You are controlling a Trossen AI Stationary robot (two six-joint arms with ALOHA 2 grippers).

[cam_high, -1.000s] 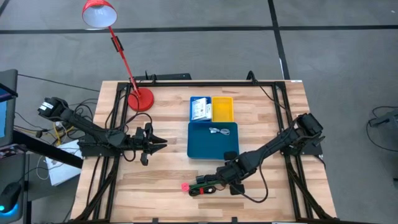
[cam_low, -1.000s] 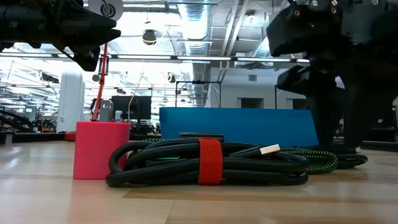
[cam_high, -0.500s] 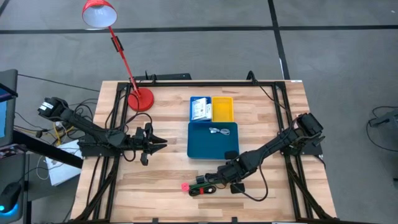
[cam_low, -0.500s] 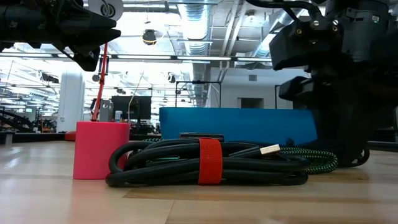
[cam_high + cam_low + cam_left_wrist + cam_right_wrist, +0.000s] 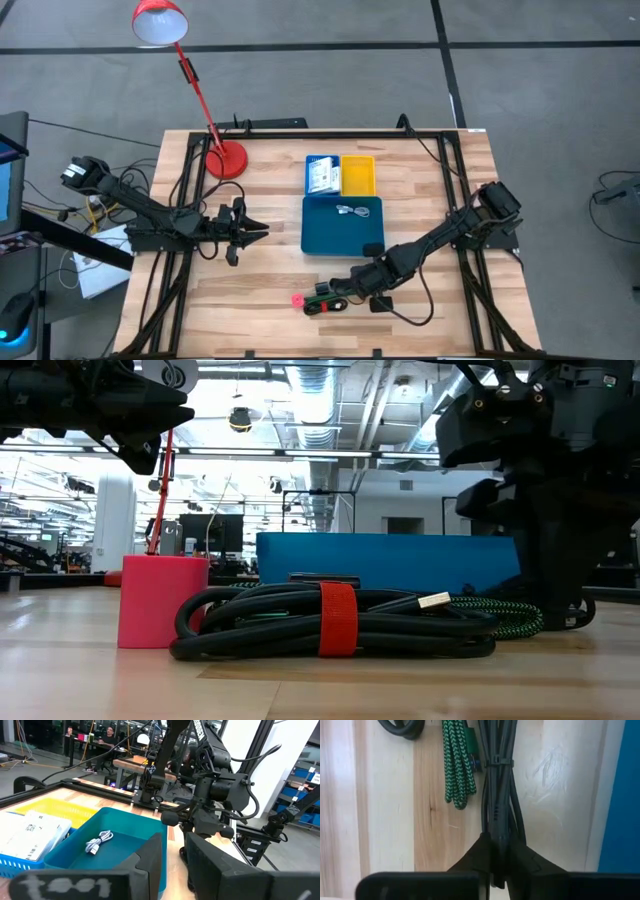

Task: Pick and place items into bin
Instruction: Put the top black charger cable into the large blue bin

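The right tool (image 5: 495,857) is clenched on the black cable bundle (image 5: 496,785), which lies on the table (image 5: 260,285) just in front of the teal tray (image 5: 325,240). Already binned: a white cable (image 5: 351,211) and a packet (image 5: 321,176). The pink block (image 5: 298,300) remains out. The left tool (image 5: 258,231) waits apart, nearly closed and empty.

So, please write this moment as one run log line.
right hand: shut on black cable bundle | left hand: waiting | teal tray: holds white cable
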